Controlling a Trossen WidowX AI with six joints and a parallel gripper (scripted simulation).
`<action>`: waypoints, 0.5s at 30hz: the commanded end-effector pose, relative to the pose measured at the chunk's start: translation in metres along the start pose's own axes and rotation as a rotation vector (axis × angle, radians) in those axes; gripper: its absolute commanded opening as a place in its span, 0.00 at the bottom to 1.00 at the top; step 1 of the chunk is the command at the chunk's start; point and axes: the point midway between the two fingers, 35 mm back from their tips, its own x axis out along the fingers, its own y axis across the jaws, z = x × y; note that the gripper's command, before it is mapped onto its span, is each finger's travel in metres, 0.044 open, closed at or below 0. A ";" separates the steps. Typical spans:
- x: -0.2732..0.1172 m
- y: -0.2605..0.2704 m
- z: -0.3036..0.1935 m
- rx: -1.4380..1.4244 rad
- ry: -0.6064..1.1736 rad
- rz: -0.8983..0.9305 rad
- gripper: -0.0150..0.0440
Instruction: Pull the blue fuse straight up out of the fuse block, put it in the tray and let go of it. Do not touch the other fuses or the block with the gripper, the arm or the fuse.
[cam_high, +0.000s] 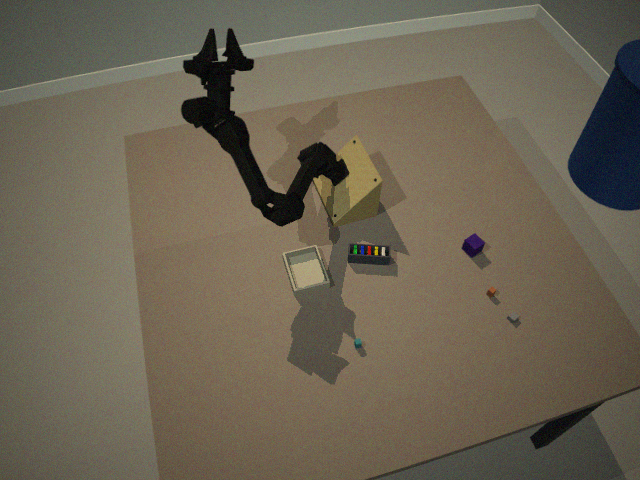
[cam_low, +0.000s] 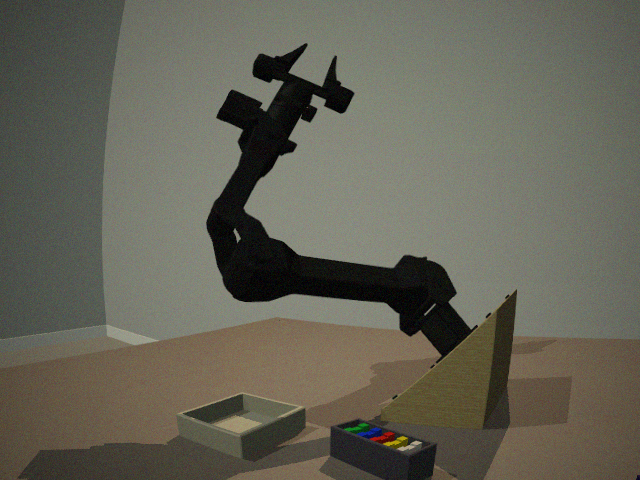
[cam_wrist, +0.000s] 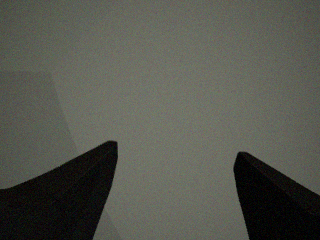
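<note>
The gripper (cam_low: 316, 55) points upward, high above the table, jaws apart and holding nothing. The blue fuse (cam_high: 361, 250) sits in the fuse block (cam_high: 369, 258), beside the tray (cam_high: 289, 268).

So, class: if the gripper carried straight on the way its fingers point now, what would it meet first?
Nothing close: the open gripper points up and away from the table, and the wrist view shows only the grey wall ahead, though its distance is unclear.

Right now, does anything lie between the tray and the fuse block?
Nothing stands between them. In the top view, the stretch from the tray to the fuse block is only shadowed table; the exterior view agrees. The tool is raised, open, far off.
</note>
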 end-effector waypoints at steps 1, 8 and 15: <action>0.001 0.002 0.000 0.000 0.005 0.004 0.69; 0.038 0.067 -0.029 0.033 0.255 0.139 0.38; 0.059 0.124 -0.102 0.099 0.599 0.221 0.38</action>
